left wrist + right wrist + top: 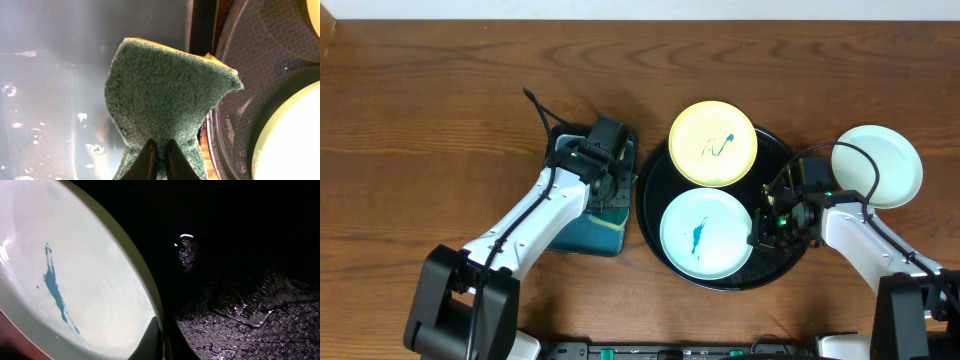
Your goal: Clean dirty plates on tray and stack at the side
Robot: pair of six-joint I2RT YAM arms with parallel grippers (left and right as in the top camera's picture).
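Note:
The black tray [775, 150] holds a pale yellow plate [712, 143] with a teal scribble and a mint-white plate [706, 234] with a teal smear. My right gripper [757, 232] is shut on this plate's right rim; in the right wrist view its fingers [161, 340] pinch the rim of the marked plate [75, 280]. A second mint-white plate [877, 165] rests on the bare wood to the tray's right. My left gripper [608, 192] hangs over the teal tray, shut on the sponge [165, 95], which folds up between the fingertips [159, 152].
The rectangular teal tray [578, 235] sits just left of the black tray and its wet floor [50, 75] fills the left side of the left wrist view. The black tray's wet surface [240, 305] shows beside the held plate. Brown tabletop [420, 120] stretches to the left and back.

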